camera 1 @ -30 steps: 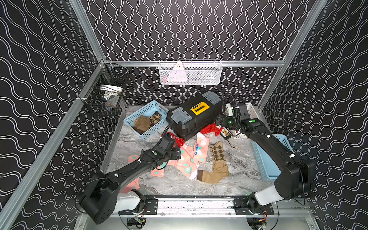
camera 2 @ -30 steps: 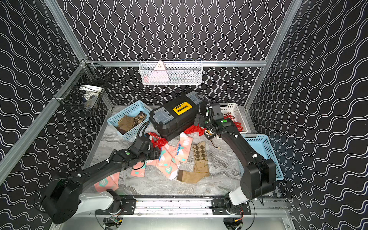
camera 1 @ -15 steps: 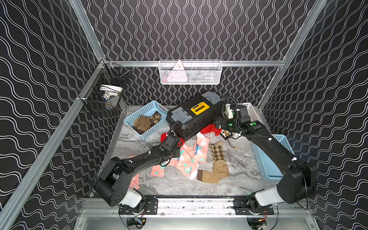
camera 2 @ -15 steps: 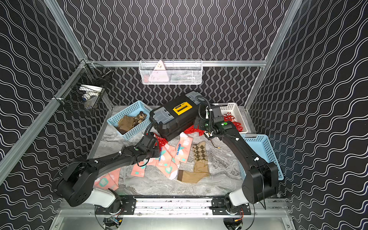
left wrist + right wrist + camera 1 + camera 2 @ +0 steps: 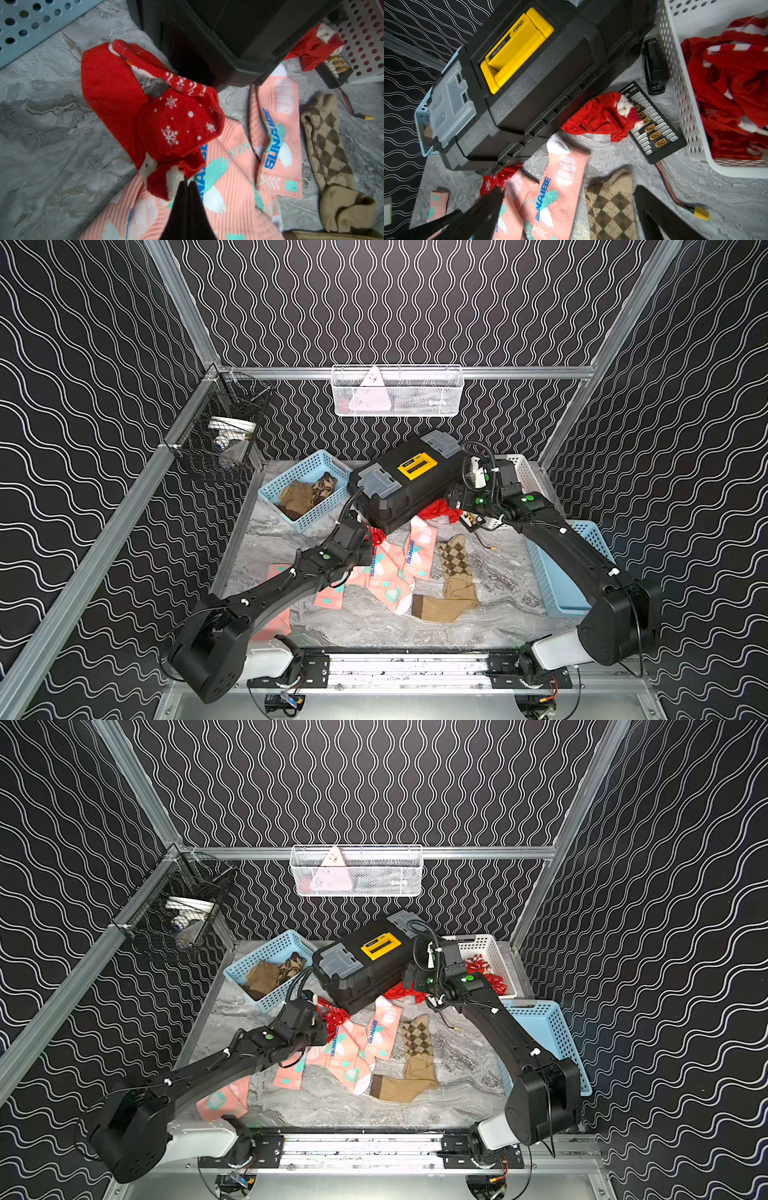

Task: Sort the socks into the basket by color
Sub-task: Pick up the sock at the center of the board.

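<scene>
My left gripper (image 5: 187,183) is shut just above a red snowflake sock (image 5: 176,124), which lies crumpled against the black toolbox (image 5: 407,485) and over salmon-pink socks (image 5: 276,145). In both top views the left gripper (image 5: 369,548) (image 5: 325,1029) sits low at that red sock (image 5: 377,536) (image 5: 332,1017). My right gripper (image 5: 568,189) hangs open above a pink sock and a tan argyle sock (image 5: 610,205), holding nothing. A second red sock (image 5: 602,116) pokes out beside the toolbox. More pink socks (image 5: 390,572) and the argyle sock (image 5: 455,568) lie mid-table.
A light blue basket (image 5: 307,460) at back left holds brown socks. A white basket (image 5: 494,952) at back right holds red ones. Another blue basket (image 5: 557,585) stands at the right edge. A black connector board (image 5: 652,124) with a wire lies by the white basket.
My left gripper has reached forward to the red snowflake sock and gone from open to shut just above it. The right arm has hardly moved and stays open.
</scene>
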Controlling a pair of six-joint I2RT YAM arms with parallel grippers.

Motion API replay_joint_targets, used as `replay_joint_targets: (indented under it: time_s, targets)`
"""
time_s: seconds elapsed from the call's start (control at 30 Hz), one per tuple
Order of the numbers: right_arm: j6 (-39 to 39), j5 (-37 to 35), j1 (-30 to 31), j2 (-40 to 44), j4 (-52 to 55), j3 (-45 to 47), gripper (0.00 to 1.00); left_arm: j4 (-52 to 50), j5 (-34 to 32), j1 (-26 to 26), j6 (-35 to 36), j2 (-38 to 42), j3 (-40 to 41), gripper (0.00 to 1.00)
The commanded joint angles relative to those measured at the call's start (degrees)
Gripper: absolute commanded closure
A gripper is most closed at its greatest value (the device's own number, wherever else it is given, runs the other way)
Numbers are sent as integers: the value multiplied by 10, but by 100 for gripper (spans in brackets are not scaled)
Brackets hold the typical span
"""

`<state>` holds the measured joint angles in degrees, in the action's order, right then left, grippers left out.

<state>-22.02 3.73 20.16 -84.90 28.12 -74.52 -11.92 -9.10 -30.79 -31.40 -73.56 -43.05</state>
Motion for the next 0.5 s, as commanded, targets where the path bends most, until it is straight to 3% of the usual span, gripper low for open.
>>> replay_joint_targets:
  time_s: [0.0, 0.03, 0.07, 0.1, 0.2, 0.47]
  targets:
    - [-9, 7, 3, -2, 3, -4, 0, -18, -8, -1, 12, -19, -6, 97]
    - [-10, 10, 3, -3, 2, -5, 0, -25, -13, -1, 9, -33, -11, 78]
    - [-10, 11, 5, -3, 2, -6, 0, -27, -17, -1, 9, -50, -16, 48]
    - [-10, 11, 5, -3, 2, -6, 0, -27, -23, -2, 7, -64, -19, 36]
    - [-9, 10, 7, -3, 4, -7, 0, -13, -36, -2, 9, -98, -24, 29]
    - [-9, 13, 7, -1, 2, 3, 0, 17, -58, -2, 20, -156, -34, 33]
